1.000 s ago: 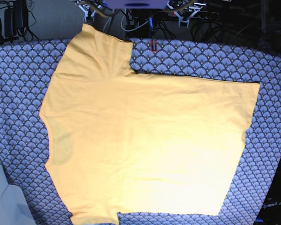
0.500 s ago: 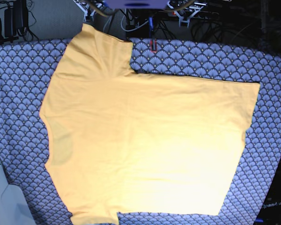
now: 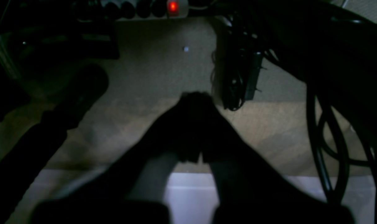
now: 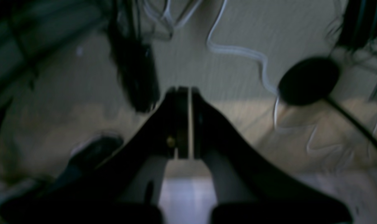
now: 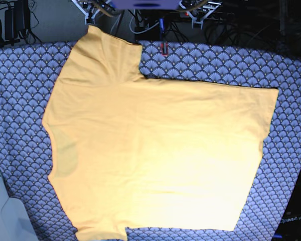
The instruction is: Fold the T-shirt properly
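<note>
Across the middle of the patterned table cover (image 5: 20, 100) lay the T-shirt (image 5: 155, 150), spread flat and unfolded, its neckline toward the cover's left edge, its hem toward the right edge, one sleeve reaching the far edge and the other running off the near edge out of the base view. No fold showed anywhere in the cloth, so the task appeared to be at its very start, before any first grasp. Neither arm was over the cloth. The left gripper (image 3: 196, 124) hung with its fingers pressed together on nothing, pointing at the floor (image 3: 151, 71) among dark cables (image 3: 328, 149) and a power strip (image 3: 172, 6) with a red light. The right gripper (image 4: 185, 121) was likewise closed and empty above a white cable (image 4: 238, 49). The next move probably called for both arms to swing in over the cover, open, and pinch two edge points, likely a sleeve and the matching hem corner. Bare cover bordered the shirt at the left, right and far-right sides, giving room to approach; the near edge left almost none.
</note>
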